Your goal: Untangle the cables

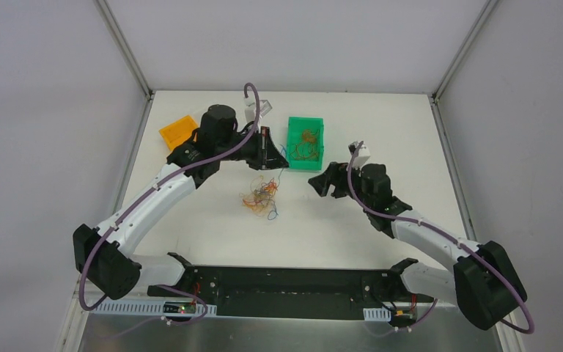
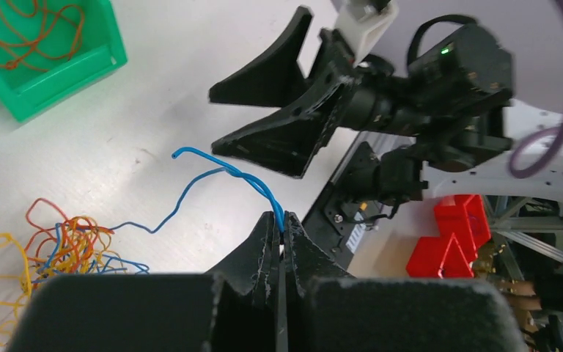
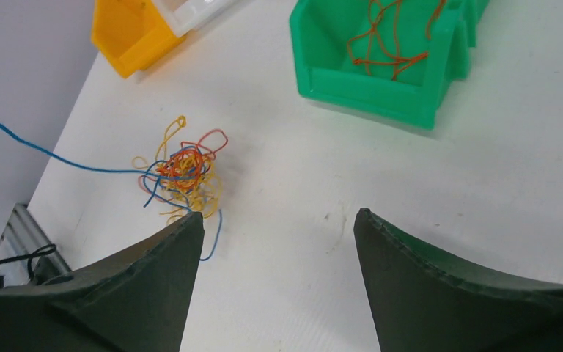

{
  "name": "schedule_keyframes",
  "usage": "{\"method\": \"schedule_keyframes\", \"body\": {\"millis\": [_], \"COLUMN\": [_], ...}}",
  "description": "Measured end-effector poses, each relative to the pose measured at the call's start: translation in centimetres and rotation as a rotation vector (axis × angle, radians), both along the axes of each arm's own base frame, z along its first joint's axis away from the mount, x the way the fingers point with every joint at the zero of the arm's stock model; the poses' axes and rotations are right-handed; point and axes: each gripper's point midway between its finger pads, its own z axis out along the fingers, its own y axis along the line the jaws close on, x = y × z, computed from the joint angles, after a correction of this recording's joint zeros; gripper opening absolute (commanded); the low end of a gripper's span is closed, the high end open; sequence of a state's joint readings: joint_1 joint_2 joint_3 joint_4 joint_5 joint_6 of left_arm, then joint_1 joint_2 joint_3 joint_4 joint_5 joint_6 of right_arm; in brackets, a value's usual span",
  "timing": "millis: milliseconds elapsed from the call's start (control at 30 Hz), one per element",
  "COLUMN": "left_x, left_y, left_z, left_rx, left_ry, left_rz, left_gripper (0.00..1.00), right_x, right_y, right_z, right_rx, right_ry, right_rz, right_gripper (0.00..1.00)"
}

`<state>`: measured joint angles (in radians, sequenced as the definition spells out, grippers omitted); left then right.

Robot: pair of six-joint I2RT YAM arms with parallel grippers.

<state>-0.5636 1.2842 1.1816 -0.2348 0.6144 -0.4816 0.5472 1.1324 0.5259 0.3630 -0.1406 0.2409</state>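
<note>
Top view: a small tangle of orange, blue and yellow cables lies mid-frame on the white counter. The left tool hangs just above it in the frame, and the right tool sits apart to its right.

Left wrist view: the left tool is pinched shut on one blue cable, which trails to the lower left into the tangle.

Right wrist view: the right tool's jaws gape, gripping nothing. The tangle lies left of centre, just above the left jaw.

Bare tabletop separates cable tangle and green bin; blue cable stretches off tangle.
</note>
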Motion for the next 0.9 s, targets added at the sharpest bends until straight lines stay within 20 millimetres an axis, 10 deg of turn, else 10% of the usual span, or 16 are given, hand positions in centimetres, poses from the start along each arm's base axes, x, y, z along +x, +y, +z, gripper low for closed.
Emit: {"method": "schedule_keyframes", "body": {"millis": [433,900], "left_x": [-2.7,-0.5], "left_y": [1.1,10.3], "left_z": [3.1,-11.2], "left_rx": [-0.053,0.428], "left_ry": [-0.007,0.079], "left_rz": [-0.011,0.414], "left_gripper": [0.08,0.39], "right_x": [-2.6,-2.0], "right_y": [4.2,3.3], "right_z": [4.2,4.0], "right_rx": [0.252,0.242], "right_ry": [-0.188,-0.2], "right_rz": [0.226,0.155], "right_gripper": [0.78,0.78]}}
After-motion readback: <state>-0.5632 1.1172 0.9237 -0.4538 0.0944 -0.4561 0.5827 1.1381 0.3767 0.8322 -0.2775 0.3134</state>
